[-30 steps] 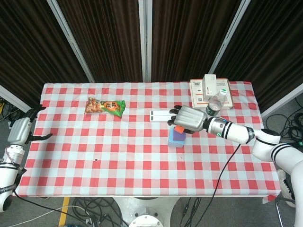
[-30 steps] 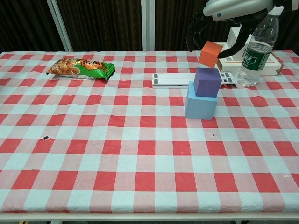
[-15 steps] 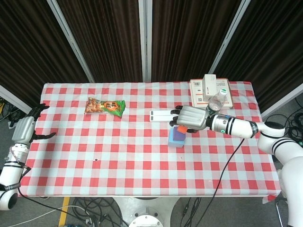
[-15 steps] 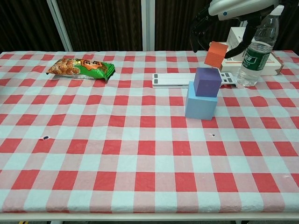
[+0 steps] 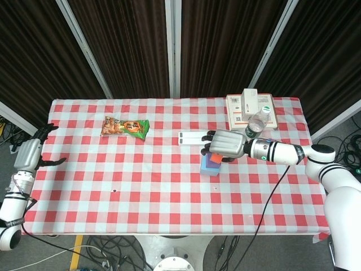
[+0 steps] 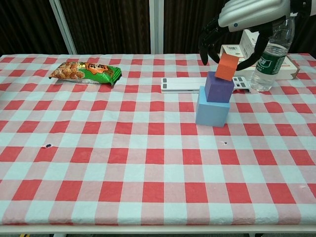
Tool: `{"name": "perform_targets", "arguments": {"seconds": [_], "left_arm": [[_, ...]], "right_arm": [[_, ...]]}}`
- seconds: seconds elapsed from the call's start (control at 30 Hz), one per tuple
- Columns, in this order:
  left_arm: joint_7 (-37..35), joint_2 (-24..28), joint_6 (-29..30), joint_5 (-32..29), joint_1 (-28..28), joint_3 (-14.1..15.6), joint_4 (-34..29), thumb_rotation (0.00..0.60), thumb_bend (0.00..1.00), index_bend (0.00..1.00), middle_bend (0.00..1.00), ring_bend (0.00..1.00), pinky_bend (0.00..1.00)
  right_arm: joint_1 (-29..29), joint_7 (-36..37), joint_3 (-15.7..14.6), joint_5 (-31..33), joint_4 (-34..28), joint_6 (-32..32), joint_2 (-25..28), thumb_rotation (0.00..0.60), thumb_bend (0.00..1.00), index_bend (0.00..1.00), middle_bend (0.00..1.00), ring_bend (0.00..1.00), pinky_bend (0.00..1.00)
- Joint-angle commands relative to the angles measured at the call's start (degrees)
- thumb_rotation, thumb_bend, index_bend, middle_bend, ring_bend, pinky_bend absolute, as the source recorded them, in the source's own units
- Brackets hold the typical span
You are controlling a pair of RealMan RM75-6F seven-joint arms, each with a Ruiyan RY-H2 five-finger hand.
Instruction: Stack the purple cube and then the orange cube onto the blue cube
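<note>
The blue cube [image 6: 212,109] stands on the checked table [image 6: 148,163] with the purple cube [image 6: 219,87] on top of it. Tilted, the orange cube [image 6: 227,66] touches the purple cube's top with its lower edge. My right hand [image 6: 247,17] hangs over the stack and holds the orange cube between its dark fingers [image 6: 205,42]. In the head view the right hand [image 5: 225,144] covers only a small part of the stack, with all three cubes showing. My left hand [image 5: 28,153] hangs past the table's left edge, fingers apart, holding nothing.
A white flat bar [image 6: 180,85] lies just behind the stack. A water bottle [image 6: 270,54] and white boxes [image 5: 251,107] stand at the back right, close to the right hand. A snack bag [image 6: 86,71] lies at the back left.
My right hand has lowered the orange cube from above the stack until it touches the purple cube's top. The left hand has barely moved.
</note>
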Motion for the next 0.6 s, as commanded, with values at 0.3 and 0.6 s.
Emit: {"name": "perform_targets", "arguments": {"seconds": [0.3, 0.6], "left_arm": [[-0.3, -0.4, -0.5, 0.1, -0.3, 0.0, 0.9, 0.600, 0.08, 0.24, 0.22, 0.16, 0.29], [-0.6, -0.5, -0.8, 0.1, -0.4, 0.0, 1.4, 0.600, 0.08, 0.24, 0.22, 0.16, 0.29]], "right_arm": [[-0.1, 1.3, -0.9, 0.9, 2.2, 0.5, -1.4, 0.600, 0.18, 0.32, 0.43, 0.18, 0.24], [0.1, 2.0, -1.6, 1.2, 3.5, 0.7, -2.4, 0.600, 0.18, 0.32, 0.43, 0.18, 0.25]]}}
